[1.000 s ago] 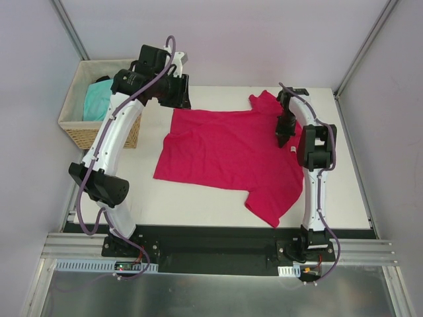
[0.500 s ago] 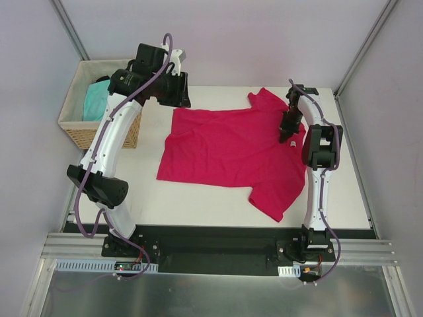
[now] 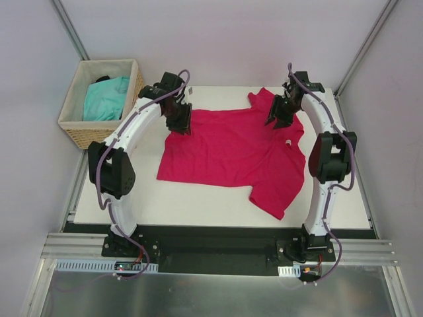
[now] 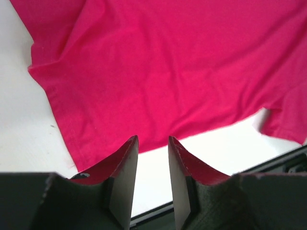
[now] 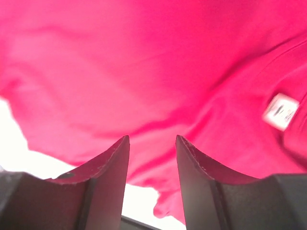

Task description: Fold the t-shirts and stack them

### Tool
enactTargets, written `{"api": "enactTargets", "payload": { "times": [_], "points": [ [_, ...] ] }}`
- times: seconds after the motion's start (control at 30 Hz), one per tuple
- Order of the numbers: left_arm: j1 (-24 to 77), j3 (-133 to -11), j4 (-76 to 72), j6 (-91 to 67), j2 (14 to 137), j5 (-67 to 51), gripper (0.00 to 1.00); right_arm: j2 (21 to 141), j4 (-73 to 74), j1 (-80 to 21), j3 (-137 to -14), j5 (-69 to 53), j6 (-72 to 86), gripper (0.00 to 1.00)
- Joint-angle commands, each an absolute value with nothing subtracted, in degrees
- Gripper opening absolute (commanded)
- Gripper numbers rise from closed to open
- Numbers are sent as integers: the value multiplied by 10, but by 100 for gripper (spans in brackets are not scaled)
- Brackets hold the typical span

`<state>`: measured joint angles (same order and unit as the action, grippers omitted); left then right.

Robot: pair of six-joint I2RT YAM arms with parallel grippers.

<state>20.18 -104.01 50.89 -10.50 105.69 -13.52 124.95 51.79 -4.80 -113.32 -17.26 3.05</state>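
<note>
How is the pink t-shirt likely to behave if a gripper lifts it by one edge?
Probably floppy: the pink t-shirt lies flat on the table with soft creases, so it should drape and sag from any pinch point. It looks like thin fabric, so likely light. If pushed, it would probably bunch up rather than slide as one piece.

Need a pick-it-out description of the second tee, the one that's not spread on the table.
Start at the white table and look just off its far left corner to the wicker basket. Bunched up inside it lies the turquoise t-shirt. It is the only pale blue-green fabric in view. The other tee, the crimson-pink t-shirt, lies spread flat on the table.
</note>
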Motion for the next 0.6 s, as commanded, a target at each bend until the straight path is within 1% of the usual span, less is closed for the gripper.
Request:
{"api": "enactTargets", "payload": {
  "times": [0.0, 0.1, 0.2, 0.23, 0.27, 0.3, 0.33, 0.4, 0.43, 0.5, 0.57],
  "points": [
    [182, -1049, 460, -136, 1087, -123, 30, 1153, 548, -69, -1116, -208, 24, 46],
    [181, -1062, 460, -145, 1099, -121, 30, 1129, 599, -80, -1094, -193, 4, 44],
    [179, -1063, 460, -156, 1100, -119, 30, 1143, 687, -83, -1109, -164, 4, 36],
    [178, -1063, 460, -165, 1095, -118, 30, 1150, 733, -83, -1116, -147, 4, 34],
    [177, -1065, 460, -170, 1093, -119, 30, 1157, 747, -84, -1117, -133, 3, 34],
    [174, -1067, 460, -173, 1086, -120, 31, 1161, 756, -84, -1110, -89, 3, 34],
    [172, -1070, 460, -175, 1085, -120, 31, 1159, 758, -83, -1095, -64, 5, 32],
    [167, -1081, 460, -174, 1078, -129, 31, 1149, 742, -76, -1032, -15, 19, 24],
    [165, -1084, 459, -173, 1075, -134, 31, 1145, 719, -70, -1008, -12, 25, 14],
    [162, -1091, 460, -174, 1068, -138, 31, 1142, 700, -48, -948, -18, 32, 1],
    [156, -1092, 460, -177, 1062, -141, 32, 1141, 679, -34, -918, -9, 33, 1]
  ]
}}
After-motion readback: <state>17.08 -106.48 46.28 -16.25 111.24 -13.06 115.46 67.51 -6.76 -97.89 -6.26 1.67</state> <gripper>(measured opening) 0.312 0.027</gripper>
